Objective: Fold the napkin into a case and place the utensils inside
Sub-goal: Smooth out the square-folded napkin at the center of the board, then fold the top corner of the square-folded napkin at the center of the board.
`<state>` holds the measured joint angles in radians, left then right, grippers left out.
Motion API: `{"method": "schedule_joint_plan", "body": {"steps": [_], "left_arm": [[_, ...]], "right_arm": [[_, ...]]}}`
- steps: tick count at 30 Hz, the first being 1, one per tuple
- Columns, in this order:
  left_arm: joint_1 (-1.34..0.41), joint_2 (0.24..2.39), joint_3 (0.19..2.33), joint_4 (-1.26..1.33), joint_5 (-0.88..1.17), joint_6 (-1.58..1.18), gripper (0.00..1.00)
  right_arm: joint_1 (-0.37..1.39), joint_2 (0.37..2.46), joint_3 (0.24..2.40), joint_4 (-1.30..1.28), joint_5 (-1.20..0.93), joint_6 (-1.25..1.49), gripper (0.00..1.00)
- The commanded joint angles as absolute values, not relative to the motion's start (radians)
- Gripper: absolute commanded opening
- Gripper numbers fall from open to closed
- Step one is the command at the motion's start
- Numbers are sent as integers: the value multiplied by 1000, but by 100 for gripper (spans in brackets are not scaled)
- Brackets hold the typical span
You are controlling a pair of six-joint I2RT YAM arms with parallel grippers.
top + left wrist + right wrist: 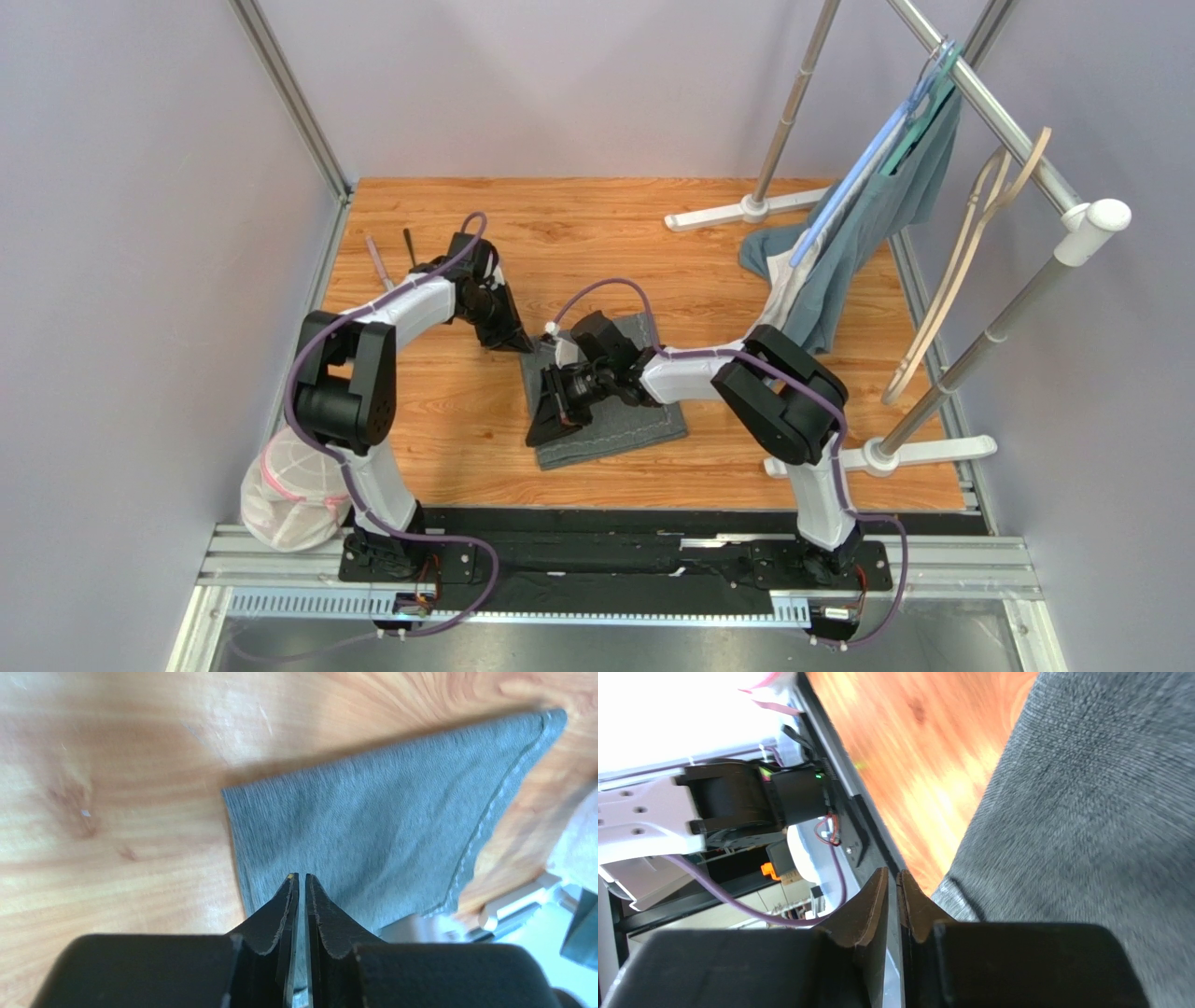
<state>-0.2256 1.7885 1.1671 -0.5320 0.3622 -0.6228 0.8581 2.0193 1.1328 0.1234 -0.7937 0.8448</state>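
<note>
The dark grey napkin (617, 406) lies on the wooden table in front of both arms. My left gripper (512, 340) is at its far left corner. In the left wrist view its jaws (302, 876) are nearly together, and the napkin (393, 826) runs between them, raised a little over its shadow. My right gripper (542, 423) is at the napkin's left edge. Its jaws (894, 873) are closed to a slit, and the napkin (1088, 812) tucks in at the right finger. The pale pink knife (379, 262) and black spoon (410, 245) lie at the far left, behind the left arm.
A teal-grey garment (856, 238) hangs from a rack at the back right. The rack's white feet (744, 210) (898, 451) rest on the table. A white mesh bag (288, 490) hangs off the near left edge. Bare wood lies left of the napkin.
</note>
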Motion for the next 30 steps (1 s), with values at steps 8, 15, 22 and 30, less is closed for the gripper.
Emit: {"method": "schedule_joint_plan", "body": {"steps": [8,15,22,30], "left_arm": [[-222,1787,1276,-634,261,-575,16],[-331,1504,1154,-626,273,-552,26],[-537,1365,944,-551,265,-623,25],[-684,1224,885,-542,209,-663,32]], "right_arm": [[850,1846,1183,-388,-468,628,26],[700,1583,1034,-690,58,664,62],[548,1591,1028,-689,179,629,55],[538,1654,1060,-684,173,618,50]]}}
